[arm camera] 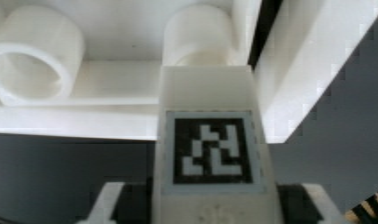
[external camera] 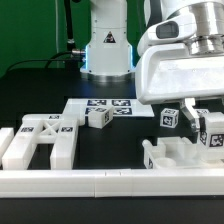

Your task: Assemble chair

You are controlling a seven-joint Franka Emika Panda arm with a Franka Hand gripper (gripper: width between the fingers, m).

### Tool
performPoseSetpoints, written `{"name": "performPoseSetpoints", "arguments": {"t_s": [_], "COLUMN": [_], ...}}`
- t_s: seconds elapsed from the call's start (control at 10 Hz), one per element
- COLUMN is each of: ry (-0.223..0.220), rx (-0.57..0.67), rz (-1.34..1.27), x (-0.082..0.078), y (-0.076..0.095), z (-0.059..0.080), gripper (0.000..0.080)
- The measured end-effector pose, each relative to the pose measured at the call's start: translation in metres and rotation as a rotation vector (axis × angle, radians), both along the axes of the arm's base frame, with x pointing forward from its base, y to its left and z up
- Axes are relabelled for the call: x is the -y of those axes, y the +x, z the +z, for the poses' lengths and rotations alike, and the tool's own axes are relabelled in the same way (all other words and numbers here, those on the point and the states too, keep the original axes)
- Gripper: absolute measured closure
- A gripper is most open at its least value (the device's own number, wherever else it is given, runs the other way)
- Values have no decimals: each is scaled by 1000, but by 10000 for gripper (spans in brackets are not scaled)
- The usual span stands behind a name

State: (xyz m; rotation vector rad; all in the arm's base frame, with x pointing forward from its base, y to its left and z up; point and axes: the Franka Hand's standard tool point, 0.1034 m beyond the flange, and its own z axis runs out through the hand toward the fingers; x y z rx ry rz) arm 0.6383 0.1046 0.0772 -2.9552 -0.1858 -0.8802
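Wrist view: looking out past the gripper, drawn in narrow and pinching a white post, one finger on each flank. Shows a black-and-white tag on the post face toward the camera. Runs lengthwise straight out from the jaw gap, far end over a white seat block with rounded hollows. Cannot tell whether touching the block or hanging just above it.

Exterior view: same arrangement at that view's right, with the post hanging under the gripper and the seat block just below, toward that view's left.

Judged: likely to let go of the post next. Has the far end lined up with one hollow already.

Also noted, toward the exterior view's left: flat frame and small cube, well apart from the gripper. Second cube near the gripper, at that view's right.
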Motion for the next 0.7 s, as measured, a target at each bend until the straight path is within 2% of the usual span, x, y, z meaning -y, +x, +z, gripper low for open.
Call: {"name": "performPoseSetpoints", "arguments": {"t_s": [0.2, 0.3, 0.4, 0.5, 0.6, 0.7], "ry": [-1, -1, -1, -1, 0, 0], "rx": [22, 22, 22, 22, 19, 21], "rz": [0, 0, 0, 0, -1, -1], "x": [-1, -1, -1, -1, 0, 2], "y": [1, 1, 1, 2, 3, 5], "z": [0, 0, 0, 1, 4, 8], "gripper": [512, 409, 268, 268, 174, 174]}}
